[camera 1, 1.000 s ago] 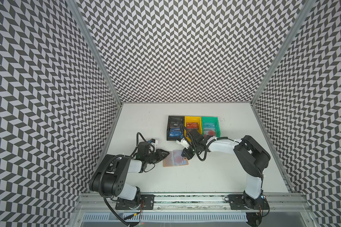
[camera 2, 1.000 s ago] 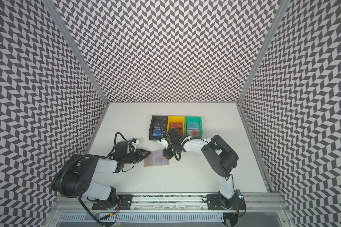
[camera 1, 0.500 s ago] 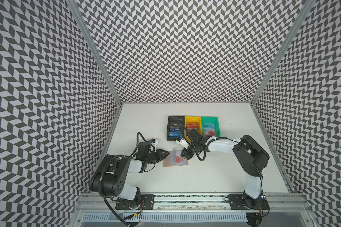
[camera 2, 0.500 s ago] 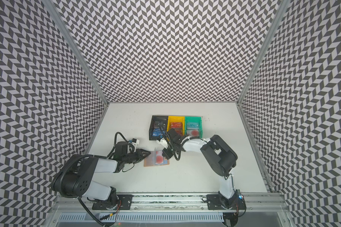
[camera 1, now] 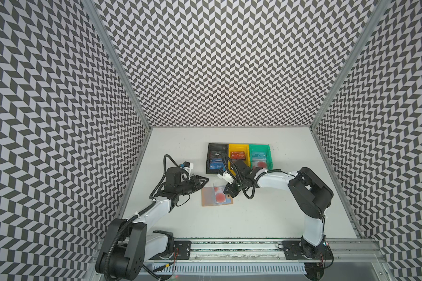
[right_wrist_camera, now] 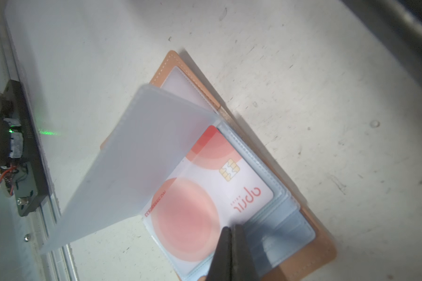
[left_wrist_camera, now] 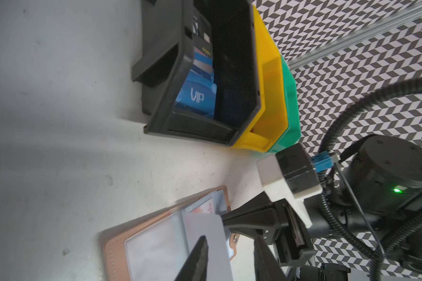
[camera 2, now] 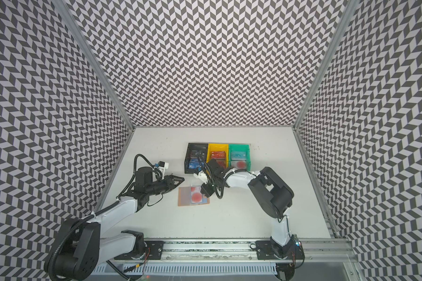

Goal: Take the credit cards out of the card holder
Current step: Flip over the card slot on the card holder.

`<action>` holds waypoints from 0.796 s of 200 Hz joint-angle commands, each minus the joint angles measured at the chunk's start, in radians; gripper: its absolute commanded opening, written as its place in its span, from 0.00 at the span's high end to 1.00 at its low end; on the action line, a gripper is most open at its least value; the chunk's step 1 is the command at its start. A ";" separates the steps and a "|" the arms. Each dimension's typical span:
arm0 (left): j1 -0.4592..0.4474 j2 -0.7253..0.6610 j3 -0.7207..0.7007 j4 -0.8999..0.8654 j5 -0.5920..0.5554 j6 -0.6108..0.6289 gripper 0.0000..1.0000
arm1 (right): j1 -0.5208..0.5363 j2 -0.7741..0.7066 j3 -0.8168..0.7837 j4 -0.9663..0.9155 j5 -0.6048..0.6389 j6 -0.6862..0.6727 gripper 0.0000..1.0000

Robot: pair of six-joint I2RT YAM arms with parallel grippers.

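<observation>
In a top view, the card holder (camera 1: 206, 197) lies open at 6 o'clock of the bins (camera 1: 238, 146). The left gripper (camera 1: 206, 180) is at its 10 o'clock, the right gripper (camera 1: 227, 193) at its 3. Left wrist: left jaws apart (a sleeve (left_wrist_camera: 205, 228) stands raised). Right wrist: right jaws together at the white card (right_wrist_camera: 205, 194) edge.

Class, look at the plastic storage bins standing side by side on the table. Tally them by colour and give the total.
black bin: 1
yellow bin: 1
green bin: 1
Total: 3
</observation>
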 commanded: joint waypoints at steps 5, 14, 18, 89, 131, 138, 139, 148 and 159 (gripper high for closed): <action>0.011 0.012 -0.038 -0.036 0.023 -0.007 0.66 | 0.018 0.043 0.021 -0.062 -0.009 0.008 1.00; 0.015 0.017 -0.061 -0.020 0.030 -0.014 0.66 | 0.021 0.033 0.038 -0.074 -0.013 0.012 1.00; 0.018 0.017 -0.072 -0.011 0.034 -0.019 0.66 | 0.023 0.029 0.047 -0.078 -0.015 0.011 1.00; 0.071 -0.082 -0.066 -0.082 0.048 0.004 0.66 | 0.066 0.068 0.152 -0.091 -0.076 0.045 1.00; 0.082 -0.100 -0.066 -0.088 0.080 0.004 0.66 | 0.081 0.076 0.159 -0.052 -0.159 0.053 1.00; 0.082 -0.102 -0.067 -0.078 0.090 -0.003 0.66 | 0.084 0.076 0.161 -0.037 -0.183 0.059 1.00; 0.082 -0.102 -0.069 -0.076 0.092 -0.004 0.66 | 0.084 0.076 0.161 -0.035 -0.186 0.060 1.00; 0.088 -0.103 -0.076 -0.047 0.119 -0.020 0.66 | 0.087 0.077 0.164 -0.011 -0.220 0.073 1.00; 0.094 -0.104 -0.089 -0.009 0.151 -0.046 0.66 | 0.089 0.087 0.170 0.015 -0.264 0.089 1.00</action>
